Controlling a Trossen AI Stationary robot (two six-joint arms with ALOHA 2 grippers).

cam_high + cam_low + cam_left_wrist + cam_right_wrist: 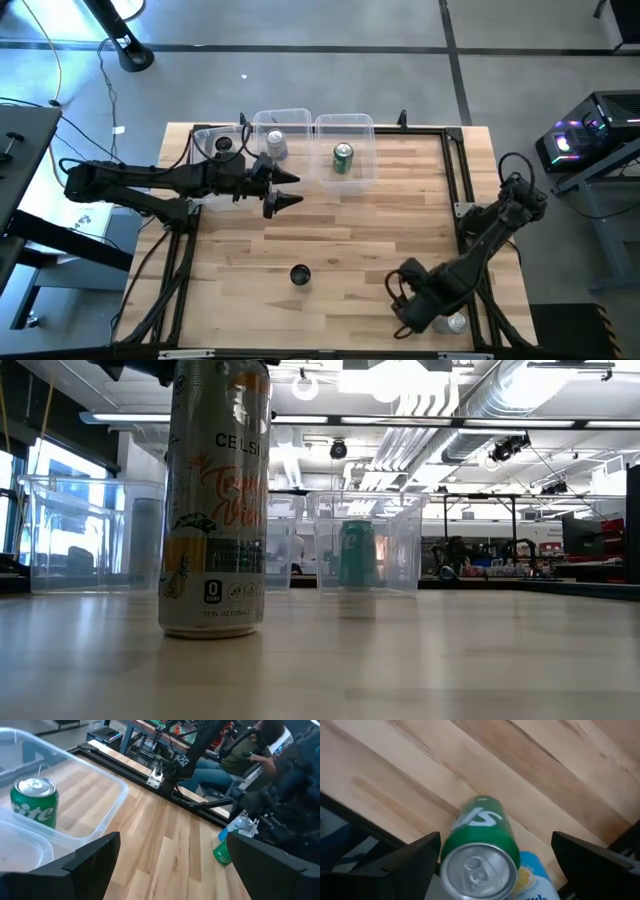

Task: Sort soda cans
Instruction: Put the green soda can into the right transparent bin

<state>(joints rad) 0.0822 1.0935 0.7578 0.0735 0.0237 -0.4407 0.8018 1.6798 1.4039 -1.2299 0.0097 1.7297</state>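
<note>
My left gripper is open above the table, just near of three clear bins at the far edge. The bins hold a black can, a silver can and a green can, all upright. A dark-topped can, silver-white with print in the low view, stands alone on the table. My right gripper is open at the near right corner, pointing down, with a finger on either side of an upright green can. A pale blue and yellow can stands against that can. My right gripper comes at the green can's top end from above, with its open fingers on either side of the can. The can stands upright on the table. Whether either finger touches it, I cannot tell.
The table's black frame rail runs along the right and far edges. The middle of the wooden top is bare. Beyond the right edge, a seated person and other equipment show.
</note>
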